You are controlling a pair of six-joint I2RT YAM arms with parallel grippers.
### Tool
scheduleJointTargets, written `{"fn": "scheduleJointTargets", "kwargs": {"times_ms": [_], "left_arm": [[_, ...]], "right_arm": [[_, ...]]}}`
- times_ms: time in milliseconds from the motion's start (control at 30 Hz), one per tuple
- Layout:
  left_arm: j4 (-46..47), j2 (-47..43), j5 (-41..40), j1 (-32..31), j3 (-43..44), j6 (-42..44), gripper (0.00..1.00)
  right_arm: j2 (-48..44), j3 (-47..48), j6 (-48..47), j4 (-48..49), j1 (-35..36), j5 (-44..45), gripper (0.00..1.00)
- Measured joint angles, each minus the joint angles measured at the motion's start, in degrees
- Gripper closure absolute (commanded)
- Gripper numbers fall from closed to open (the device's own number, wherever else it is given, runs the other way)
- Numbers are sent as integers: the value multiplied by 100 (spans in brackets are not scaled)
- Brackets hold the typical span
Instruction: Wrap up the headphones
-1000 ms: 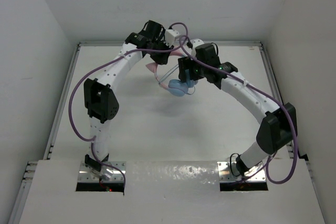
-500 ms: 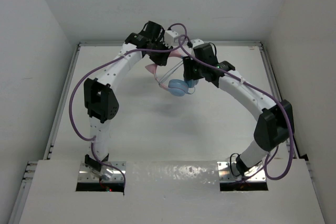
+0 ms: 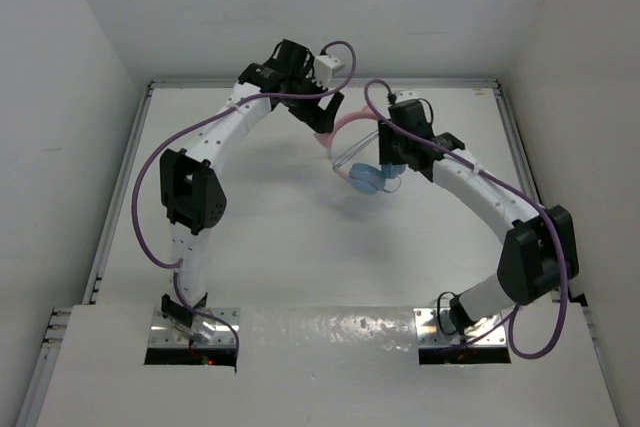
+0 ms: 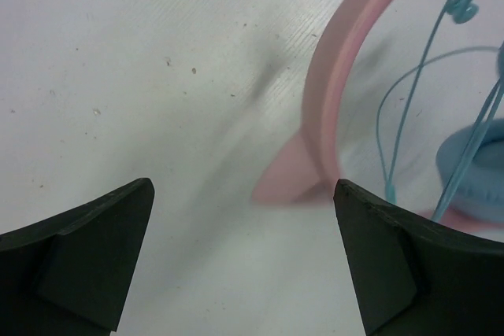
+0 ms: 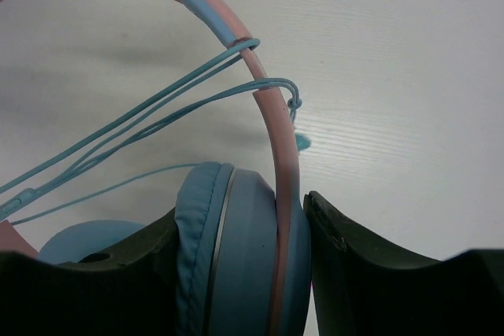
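The headphones (image 3: 362, 169) hang above the table at the back middle, with the pink headband (image 3: 345, 130) up and left and a light blue ear cup (image 3: 368, 180) below. My right gripper (image 3: 388, 165) is shut on one ear cup (image 5: 236, 265), with the headband (image 5: 277, 139) pinched against its right finger. The thin teal cable (image 5: 150, 120) runs in loose loops from the band off to the left. My left gripper (image 4: 244, 265) stands wide open with nothing between its fingers. The pink band (image 4: 331, 92), a cat ear (image 4: 290, 180) and the cable (image 4: 394, 116) lie just beyond it.
Thick purple robot cables (image 3: 150, 177) loop along both arms. White walls (image 3: 60, 147) enclose the table on three sides, and a raised rail (image 3: 120, 207) runs along its left edge.
My left gripper has opened and let go of the headband. My right gripper has shut on the ear cup and carried the headphones to the right.
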Motion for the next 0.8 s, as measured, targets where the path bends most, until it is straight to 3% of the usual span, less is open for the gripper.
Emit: {"fn": "scheduleJointTargets", "kwargs": {"times_ms": [233, 433, 800], "left_arm": [[13, 0, -28, 0, 0, -20, 4], [11, 0, -81, 0, 0, -15, 4], [-7, 0, -105, 0, 0, -15, 4]], "right_arm": [[-769, -791, 83, 107, -1119, 654, 100], [-1196, -1141, -63, 48, -1274, 1246, 100], [-920, -2343, 1143, 557, -1274, 208, 100]]}}
